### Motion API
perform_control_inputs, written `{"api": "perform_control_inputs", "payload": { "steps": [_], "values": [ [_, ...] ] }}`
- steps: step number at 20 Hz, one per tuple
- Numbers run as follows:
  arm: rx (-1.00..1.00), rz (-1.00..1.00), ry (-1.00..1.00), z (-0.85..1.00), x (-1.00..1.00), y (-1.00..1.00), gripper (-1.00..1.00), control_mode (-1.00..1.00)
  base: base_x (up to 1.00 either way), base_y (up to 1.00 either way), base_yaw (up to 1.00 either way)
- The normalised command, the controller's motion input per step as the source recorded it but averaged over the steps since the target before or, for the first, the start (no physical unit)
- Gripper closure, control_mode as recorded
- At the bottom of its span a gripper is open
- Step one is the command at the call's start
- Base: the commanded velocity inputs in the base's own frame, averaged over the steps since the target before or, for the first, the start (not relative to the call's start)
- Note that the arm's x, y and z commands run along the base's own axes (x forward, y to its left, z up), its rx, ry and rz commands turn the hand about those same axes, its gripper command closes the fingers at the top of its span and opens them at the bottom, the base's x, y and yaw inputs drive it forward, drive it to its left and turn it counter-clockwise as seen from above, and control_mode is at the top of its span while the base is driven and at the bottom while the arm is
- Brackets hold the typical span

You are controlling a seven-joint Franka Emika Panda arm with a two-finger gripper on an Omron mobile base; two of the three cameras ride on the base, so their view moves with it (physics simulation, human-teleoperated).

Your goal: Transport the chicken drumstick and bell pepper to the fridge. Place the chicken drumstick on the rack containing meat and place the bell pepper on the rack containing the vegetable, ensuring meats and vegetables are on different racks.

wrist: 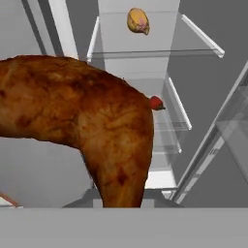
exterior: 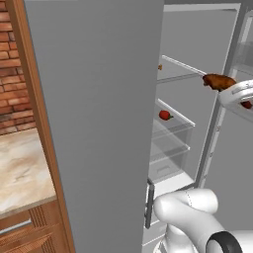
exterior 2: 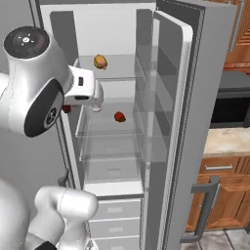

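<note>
Gripping chicken drumstick (wrist: 82, 126), hand view adds yellowish item (wrist: 137, 21) on upper shelf (wrist: 145, 52)

Left base view looked forward past the closed door edge into the fridge (exterior: 197, 99), right base view faced its open shelves squarely, both shared that interior, hand view sat very near, peering up the shelves.
</note>
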Motion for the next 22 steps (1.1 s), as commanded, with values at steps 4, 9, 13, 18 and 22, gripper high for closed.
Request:
{"api": "perform_control_inputs", "payload": {
  "steps": [4, 9, 13, 18, 22],
  "values": [
    [0.0, 0.0, -0.15, -0.12, 0.5, -0.07, 1.0, -1.0, 0.0, 0.0, 0.0],
    [0.0, 0.0, -0.12, 0.0, 0.49, 0.0, 1.0, -1.0, 0.0, 0.0, 0.0],
    [0.01, 0.0, 0.0, 0.0, 0.73, -0.02, 1.0, -1.0, 0.0, 0.0, 0.0],
    [0.04, -0.04, 0.0, 0.0, 0.85, -0.1, 1.0, -1.0, 0.0, 0.0, 0.0],
    [0.04, -0.01, 0.0, -0.02, 0.94, -0.08, 1.0, -1.0, 0.0, 0.0, 0.0]
  ]
}}
